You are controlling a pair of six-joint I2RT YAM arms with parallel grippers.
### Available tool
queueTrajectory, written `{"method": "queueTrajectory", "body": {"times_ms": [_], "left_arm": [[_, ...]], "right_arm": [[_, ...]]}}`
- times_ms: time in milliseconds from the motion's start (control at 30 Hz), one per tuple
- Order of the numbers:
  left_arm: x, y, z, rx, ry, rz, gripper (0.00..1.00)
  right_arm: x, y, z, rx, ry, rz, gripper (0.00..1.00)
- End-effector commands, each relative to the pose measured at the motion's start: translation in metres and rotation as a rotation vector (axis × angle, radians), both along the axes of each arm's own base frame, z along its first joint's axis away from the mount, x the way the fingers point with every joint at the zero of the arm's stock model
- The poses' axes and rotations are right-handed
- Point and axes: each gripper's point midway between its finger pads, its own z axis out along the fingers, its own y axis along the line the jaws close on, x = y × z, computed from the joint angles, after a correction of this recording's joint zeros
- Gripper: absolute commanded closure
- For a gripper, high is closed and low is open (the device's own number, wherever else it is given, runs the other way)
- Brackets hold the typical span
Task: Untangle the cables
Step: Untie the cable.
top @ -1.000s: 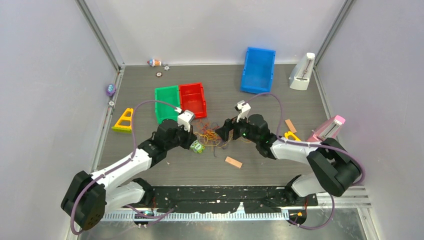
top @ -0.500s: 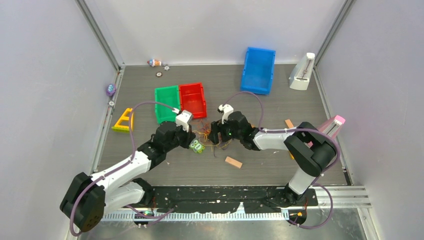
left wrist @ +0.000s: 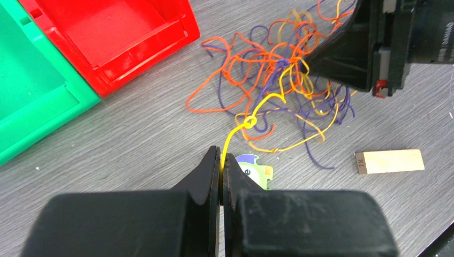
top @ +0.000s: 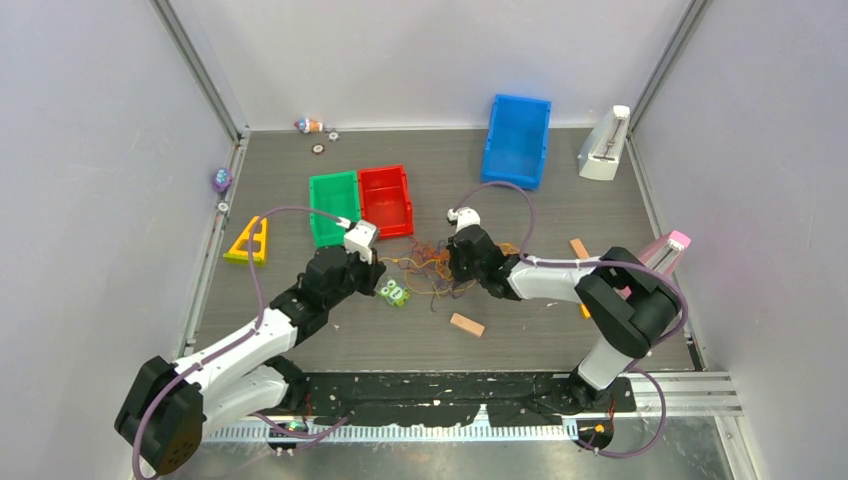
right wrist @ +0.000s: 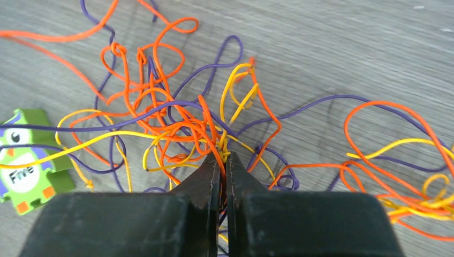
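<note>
Here, one loose tangle of cables, thin glossy strands in three colours (orange, yellow, purple), lies on the grey wood-grain table, near the red bin. Each of the two arms grips it: the left gripper is pinched tight on a single yellow strand leading out of the heap, while the right gripper is clamped on orange and yellow strands at its knotted centre. One green jigsaw piece and one rectangular wooden block lie alongside.

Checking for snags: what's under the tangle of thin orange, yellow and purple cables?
Grey wood-grain table and, at the edge, a green owl puzzle piece with purple and yellow cables across it. The right fingers cover the knot's middle.
</note>
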Motion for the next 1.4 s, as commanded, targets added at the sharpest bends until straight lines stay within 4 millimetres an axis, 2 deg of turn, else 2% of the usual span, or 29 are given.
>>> {"method": "queueTrajectory", "body": {"times_ms": [0, 100, 267, 400, 500, 633, 733, 800, 900, 967, 1167, 1200, 1267, 1333, 1367], "left_arm": [[0.009, 0.000, 0.018, -0.034, -0.080, 0.026, 1.00], [0.010, 0.000, 0.018, -0.033, -0.081, 0.029, 1.00], [0.011, 0.002, 0.017, -0.024, -0.080, 0.042, 1.00], [0.012, 0.003, 0.017, -0.023, -0.079, 0.044, 1.00], [0.012, 0.001, 0.015, -0.021, -0.073, 0.038, 1.00], [0.012, 0.000, 0.013, -0.019, -0.065, 0.037, 1.00], [0.012, 0.001, 0.014, -0.024, -0.063, 0.043, 0.92], [0.012, 0.000, 0.014, -0.030, -0.062, 0.045, 0.82], [0.011, 0.001, 0.013, -0.034, -0.064, 0.045, 0.65], [0.011, 0.001, 0.014, -0.038, -0.067, 0.044, 0.58], [0.008, 0.001, 0.012, -0.046, -0.057, 0.048, 0.37], [0.007, 0.002, 0.011, -0.051, -0.045, 0.054, 0.33], [0.004, 0.006, 0.007, -0.037, 0.004, 0.075, 0.27], [0.001, 0.011, 0.006, -0.014, 0.056, 0.105, 0.21], [0.000, 0.014, 0.004, 0.000, 0.089, 0.126, 0.08]], "right_arm": [[0.025, -0.042, 0.036, -0.072, -0.125, -0.236, 0.94], [0.030, -0.065, 0.044, -0.063, -0.150, -0.343, 0.94], [0.032, -0.103, 0.040, -0.031, -0.126, -0.464, 0.94], [0.034, -0.122, 0.043, 0.013, -0.128, -0.525, 0.94], [0.033, -0.119, 0.051, 0.056, -0.152, -0.493, 0.94], [0.029, -0.097, 0.059, 0.137, -0.174, -0.367, 0.94], [0.027, -0.084, 0.063, 0.167, -0.181, -0.283, 0.91], [0.026, -0.075, 0.065, 0.191, -0.184, -0.235, 0.81], [0.024, -0.065, 0.070, 0.224, -0.196, -0.180, 0.53], [0.023, -0.063, 0.072, 0.233, -0.205, -0.164, 0.41], [0.022, -0.059, 0.078, 0.229, -0.230, -0.136, 0.18], [0.020, -0.057, 0.078, 0.222, -0.233, -0.129, 0.11], [0.019, -0.054, 0.082, 0.221, -0.245, -0.118, 0.04], [0.018, -0.050, 0.084, 0.227, -0.249, -0.104, 0.03], [0.017, -0.048, 0.086, 0.233, -0.253, -0.096, 0.04]]}}
